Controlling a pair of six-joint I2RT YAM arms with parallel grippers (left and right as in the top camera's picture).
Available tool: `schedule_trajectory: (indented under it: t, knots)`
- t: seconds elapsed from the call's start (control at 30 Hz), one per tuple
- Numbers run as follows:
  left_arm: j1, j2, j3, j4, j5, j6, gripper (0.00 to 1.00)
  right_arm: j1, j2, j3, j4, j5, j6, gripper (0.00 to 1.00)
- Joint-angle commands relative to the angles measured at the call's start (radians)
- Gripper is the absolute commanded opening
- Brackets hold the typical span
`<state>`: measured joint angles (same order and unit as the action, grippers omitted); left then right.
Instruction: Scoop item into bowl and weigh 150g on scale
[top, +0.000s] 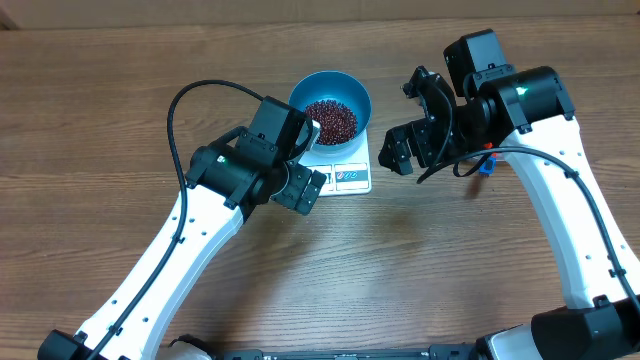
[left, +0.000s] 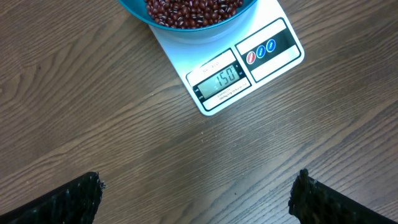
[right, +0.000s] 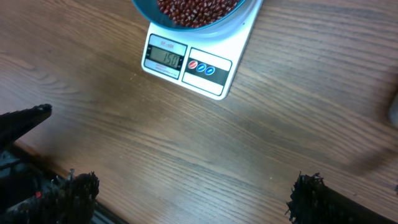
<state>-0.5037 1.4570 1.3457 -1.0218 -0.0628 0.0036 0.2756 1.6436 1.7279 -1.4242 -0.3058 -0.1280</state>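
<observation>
Hiding scale (top: 350, 176) partly: bowl (top: 330, 84) of beans (top: 330, 120) | left gripper (left: 198, 186), right gripper (right: 196, 186) released, empty

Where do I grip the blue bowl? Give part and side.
Probably pinch the blue bowl at its right rim, from above, one finger inside, one outside. Its smooth wall looks too wide to span, the beans sit below the rim, and the left arm crowds the other side.

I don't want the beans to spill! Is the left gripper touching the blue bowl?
Apart. The left wrist view shows bare table between the left gripper and the bowl.
</observation>
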Motion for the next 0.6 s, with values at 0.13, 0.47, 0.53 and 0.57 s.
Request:
schedule_trajectory:
  t: [0.13,0.47,0.53,0.57]
  knots:
    - [0.000,-0.012,-0.004,0.001,0.011,0.016,1.00,0.000,-0.016,0.011,0.092,0.042,-0.005,1.00]
    - [0.000,-0.012,-0.004,0.001,0.011,0.016,1.00,0.000,-0.146,-0.085,0.245,0.043,-0.012,1.00]
    - [0.000,-0.012,-0.004,0.002,0.011,0.016,1.00,0.000,-0.193,-0.130,0.278,0.048,-0.012,1.00]
    - [0.000,-0.012,-0.004,0.001,0.011,0.016,1.00,0.000,-0.217,-0.158,0.299,0.053,-0.013,1.00]
